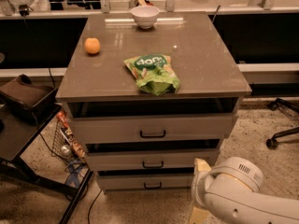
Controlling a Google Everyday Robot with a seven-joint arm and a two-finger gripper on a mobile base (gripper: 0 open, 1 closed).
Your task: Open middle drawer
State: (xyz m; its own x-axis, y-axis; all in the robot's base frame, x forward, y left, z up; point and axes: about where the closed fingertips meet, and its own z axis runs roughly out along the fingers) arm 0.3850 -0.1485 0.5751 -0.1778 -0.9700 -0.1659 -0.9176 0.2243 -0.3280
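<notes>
Middle drawer (152, 158), a wide pale grey-beige front with a small black bar handle, sits second of three under the brown-topped table (205, 64). The white robot arm (243, 195) holds its beige gripper (201, 167) low, just right of that drawer; it is wide open. On the table lie a green crisp bag (152, 73), a white bowl (145, 16) and an orange (92, 45).

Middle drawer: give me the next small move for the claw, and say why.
Probably swing the claw left toward the black bar handle of the middle drawer. The claw sits low beside the right front corner of the cabinet, partly hidden behind the arm, apart from the handle, which nothing grips yet.
</notes>
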